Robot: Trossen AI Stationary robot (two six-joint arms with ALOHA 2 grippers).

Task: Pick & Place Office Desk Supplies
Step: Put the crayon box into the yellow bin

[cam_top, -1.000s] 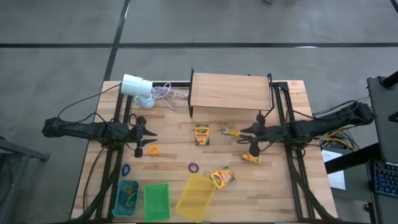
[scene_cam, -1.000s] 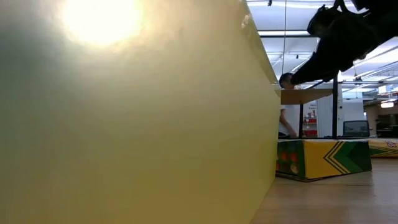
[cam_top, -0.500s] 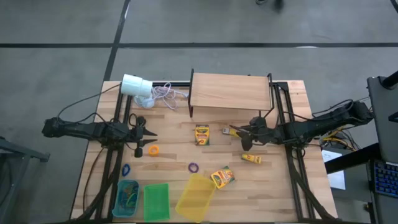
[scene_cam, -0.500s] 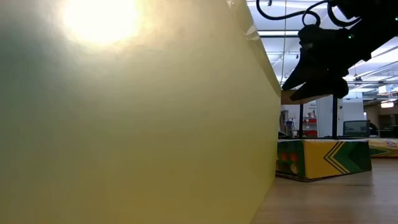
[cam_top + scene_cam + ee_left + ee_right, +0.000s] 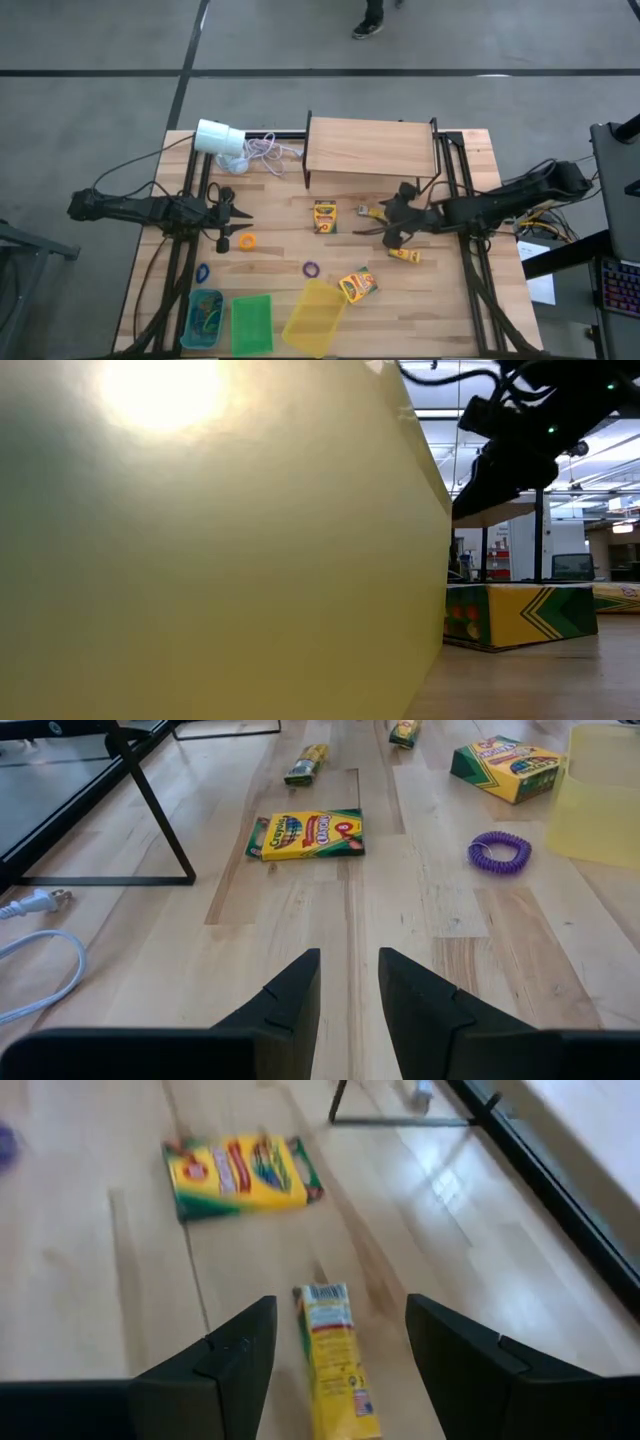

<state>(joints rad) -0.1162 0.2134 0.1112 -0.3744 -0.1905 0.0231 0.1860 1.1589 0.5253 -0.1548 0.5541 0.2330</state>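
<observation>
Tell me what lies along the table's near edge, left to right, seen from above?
Blue bin holding rubber bands, green bin, tilted yellow bin, crayon box.

Wooden shelf (image 5: 371,146) stands at table's (image 5: 450,300) far edge, cylinder w/ cord (image 5: 220,138) to its left. Crayon box (image 5: 325,216) lies just in front of shelf; a packet (image 5: 372,212) beside it, on its right. Three bins (image 5: 258,321) sit along near edge, 2nd crayon box (image 5: 357,285) just right of them.

the flat yellow-and-green cardboard crayon box (image 5: 308,833) lying on the wooden table reads "crayola"; print on the other boxes and packets is too small to read.
</observation>
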